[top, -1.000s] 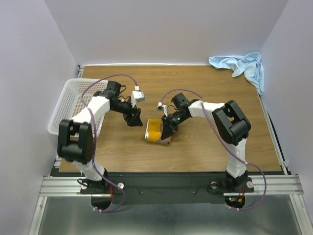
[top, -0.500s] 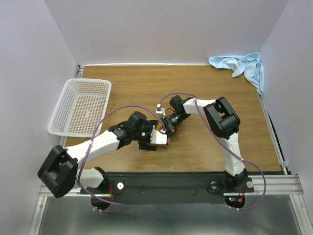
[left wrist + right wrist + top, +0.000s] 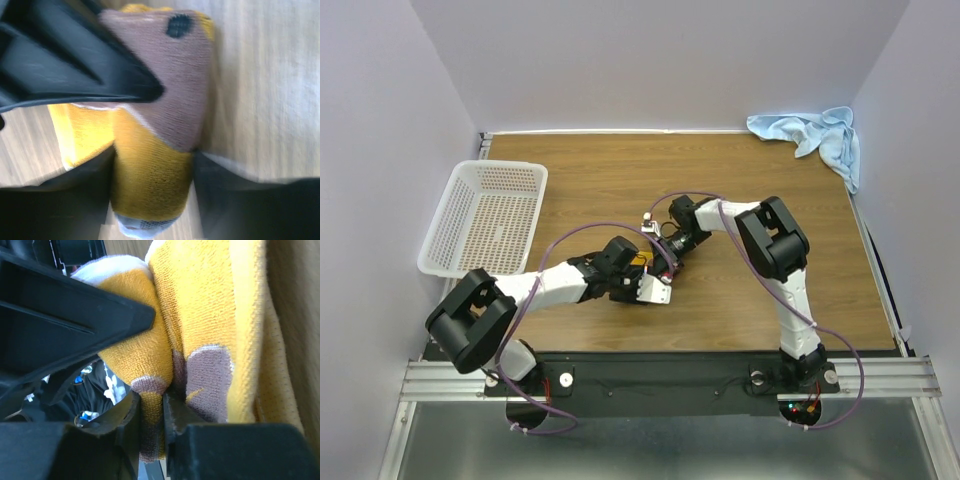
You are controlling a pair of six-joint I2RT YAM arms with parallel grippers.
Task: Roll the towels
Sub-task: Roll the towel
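Left arm (image 3: pixel 560 283) and right arm (image 3: pixel 760 240) reach inward, tips meeting. Left gripper (image 3: pixel 152 180) and right gripper (image 3: pixel 150 410) are each clamped on the towel (image 3: pixel 180 75).

Centre towel (image 3: pixel 638 261) lies on the table (image 3: pixel 720 180), mid-width, toward the near edge. Left gripper (image 3: pixel 640 282) is at its near side and right gripper (image 3: pixel 663 265) at its right side, both touching it. Basket (image 3: pixel 440 232) stands at the table's left edge. Corner towel (image 3: pixel 810 130) lies in the far right corner, well apart from the rest.
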